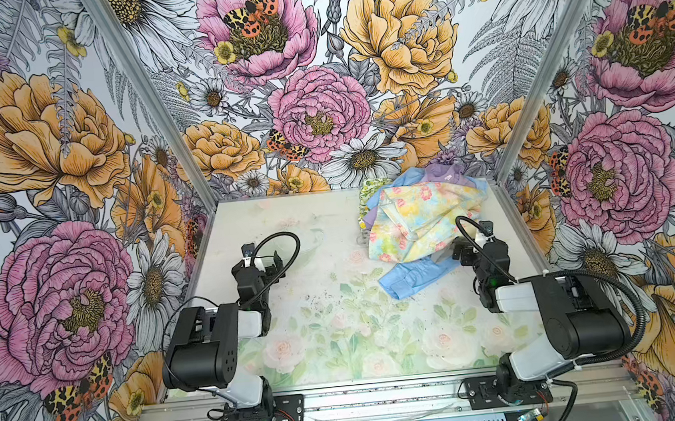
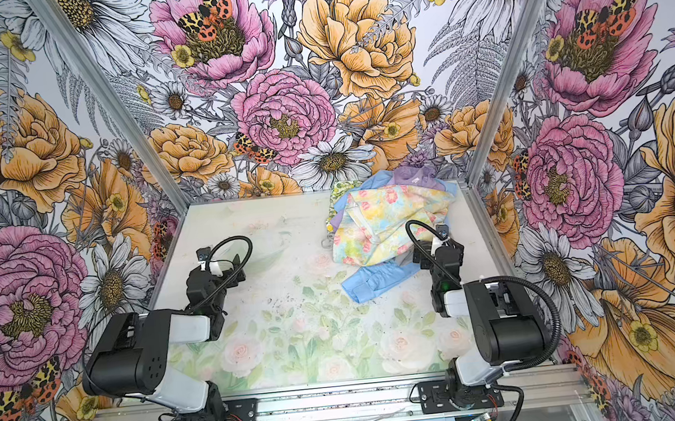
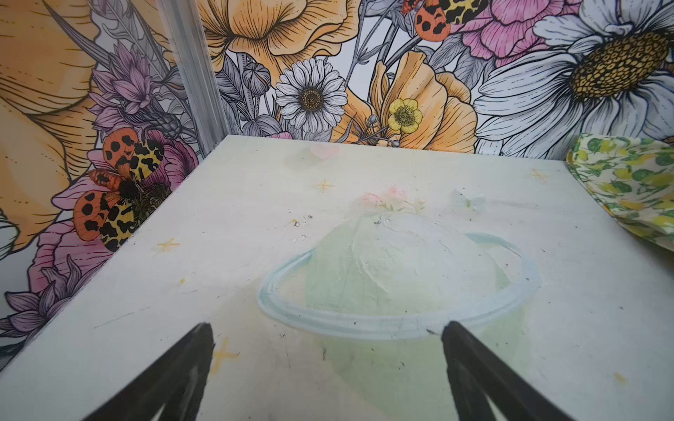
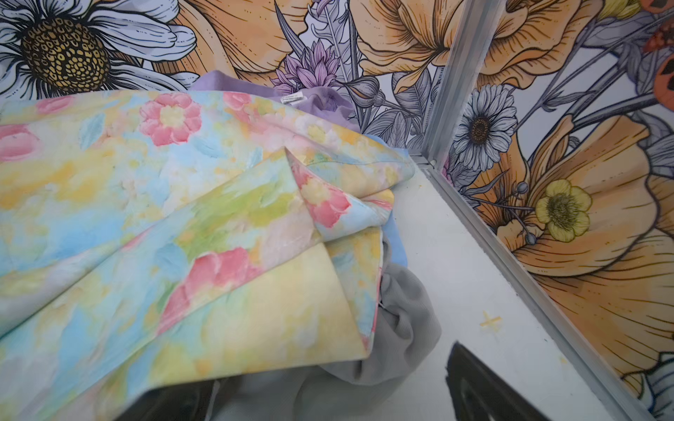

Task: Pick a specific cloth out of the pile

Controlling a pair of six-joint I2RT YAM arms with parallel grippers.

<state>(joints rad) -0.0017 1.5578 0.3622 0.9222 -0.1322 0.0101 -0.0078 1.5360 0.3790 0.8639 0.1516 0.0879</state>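
The pile (image 1: 415,217) lies at the table's back right corner. The cloth (image 1: 447,172) is plain lilac and shows at the pile's back top, mostly covered by a pastel yellow floral cloth (image 4: 164,204). It also shows in the right wrist view as a lilac patch (image 4: 321,104) with a white label. A light blue garment (image 1: 413,282) sticks out at the pile's near side. My right gripper (image 4: 317,379) stands open at the pile's near right edge. A grey fabric (image 4: 397,313) lies between its fingers, and the floral cloth covers one finger. My left gripper (image 3: 326,328) is open over bare table.
A small green-yellow print piece (image 3: 627,182) lies at the pile's left back. Aluminium frame rails (image 4: 510,255) and flower-printed walls close the table (image 1: 315,305) on three sides. The pile lies close to the right rail.
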